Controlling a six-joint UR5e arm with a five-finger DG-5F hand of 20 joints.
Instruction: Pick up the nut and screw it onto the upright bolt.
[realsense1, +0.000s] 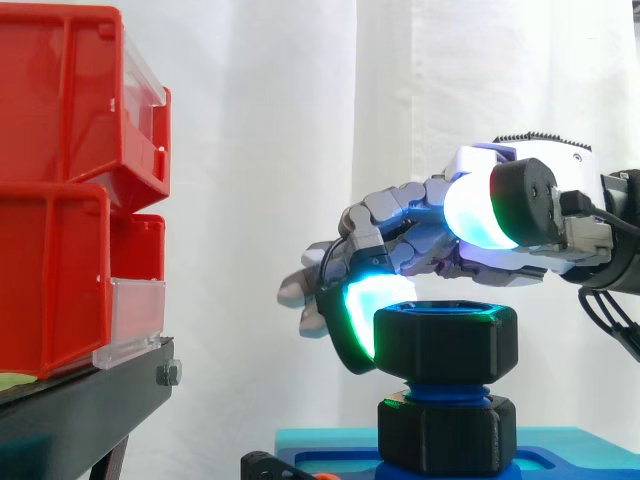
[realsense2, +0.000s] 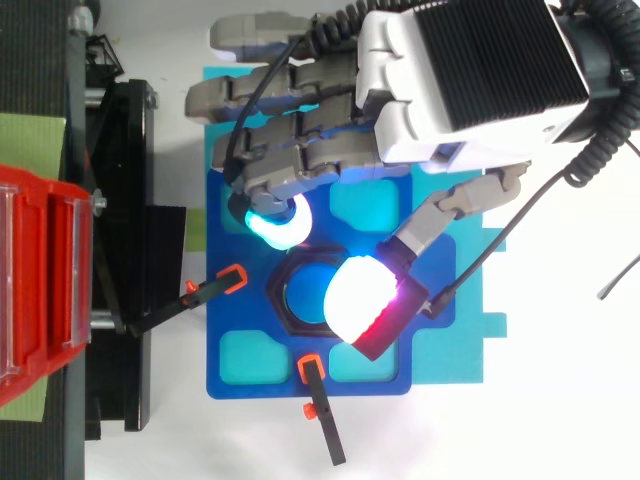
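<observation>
We find the big black hexagonal plastic nut (realsense1: 445, 340) sitting on top of the upright blue threaded bolt (realsense1: 445, 388). Blue threads show beneath it, above a second black hexagonal collar (realsense1: 445, 435) at the bolt's foot. The bolt rises from the middle of a dark blue fixture plate (realsense2: 250, 385). The hand (realsense1: 420, 225) reaches over the bolt with its fingers partly open above and beside the nut. A green-glowing pad (realsense1: 365, 315) lies against the nut's side face on the bolt's far side from the arm, while the thumb pad (realsense2: 360, 300) hangs over the opposite rim, seemingly just above it rather than pressing. We judge the nut light, stiff and fairly smooth, so it may slip under a glancing touch. The best hold is on two opposite flat faces, not the corners, with a modest squeeze. It should be kept level, since tilting it over the bolt risks jamming the threads.
</observation>
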